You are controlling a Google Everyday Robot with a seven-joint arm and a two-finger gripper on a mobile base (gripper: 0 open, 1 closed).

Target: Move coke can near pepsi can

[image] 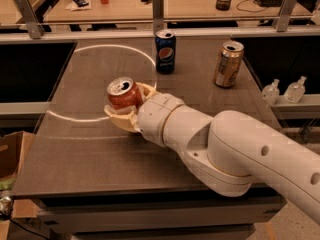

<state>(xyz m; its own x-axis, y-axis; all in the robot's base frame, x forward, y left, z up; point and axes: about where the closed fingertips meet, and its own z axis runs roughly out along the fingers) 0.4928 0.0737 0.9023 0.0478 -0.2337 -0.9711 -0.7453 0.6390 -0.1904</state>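
The coke can (123, 94), red-orange with a silver top, sits tilted in my gripper (128, 108) over the middle left of the dark table (75, 149). The tan fingers (120, 122) are shut around its lower body. The pepsi can (165, 51), dark blue with a round logo, stands upright at the back middle of the table, up and to the right of the held can. My white arm reaches in from the lower right.
A gold-tan can (228, 64) stands at the back right. A metal rail (160, 31) runs behind the table, with a cluttered desk beyond. Two small clear bottles (285, 90) sit off the right edge. A cardboard box (10, 159) is at lower left.
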